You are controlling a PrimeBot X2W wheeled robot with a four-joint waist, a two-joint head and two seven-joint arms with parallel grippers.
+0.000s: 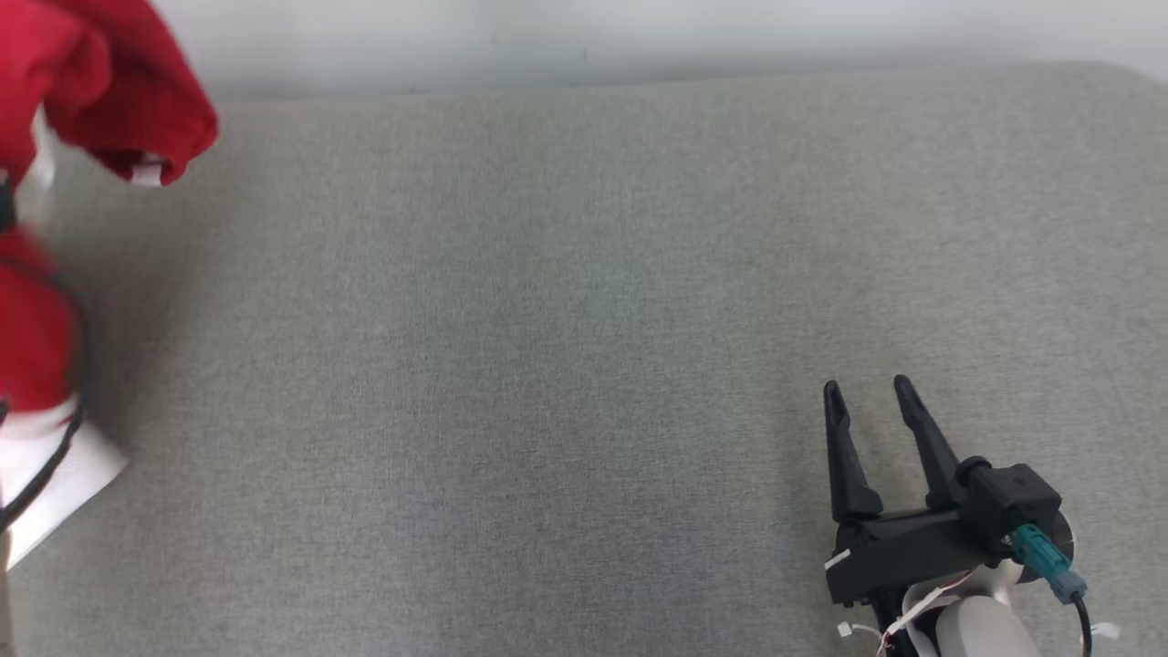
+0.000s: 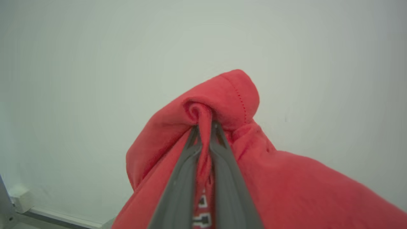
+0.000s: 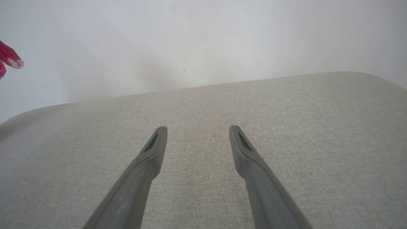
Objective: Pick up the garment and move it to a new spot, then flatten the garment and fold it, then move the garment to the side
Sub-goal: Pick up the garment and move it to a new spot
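The garment (image 1: pixel 100 82) is red with white trim and hangs bunched in the air at the far left of the head view. In the left wrist view my left gripper (image 2: pixel 205 127) is shut on a pinched fold of the garment (image 2: pixel 229 101), whose cloth drapes down both sides of the fingers. A corner of the garment (image 3: pixel 9 58) peeks in at the left edge of the right wrist view. My right gripper (image 1: pixel 865 391) stands open low at the right over the grey surface, with nothing between its fingers (image 3: pixel 152 149).
A wide grey fabric-covered surface (image 1: pixel 547 365) spans the head view, with a pale wall (image 1: pixel 639 36) behind its far edge. A black cable (image 1: pixel 55 438) loops past the cloth at the left edge.
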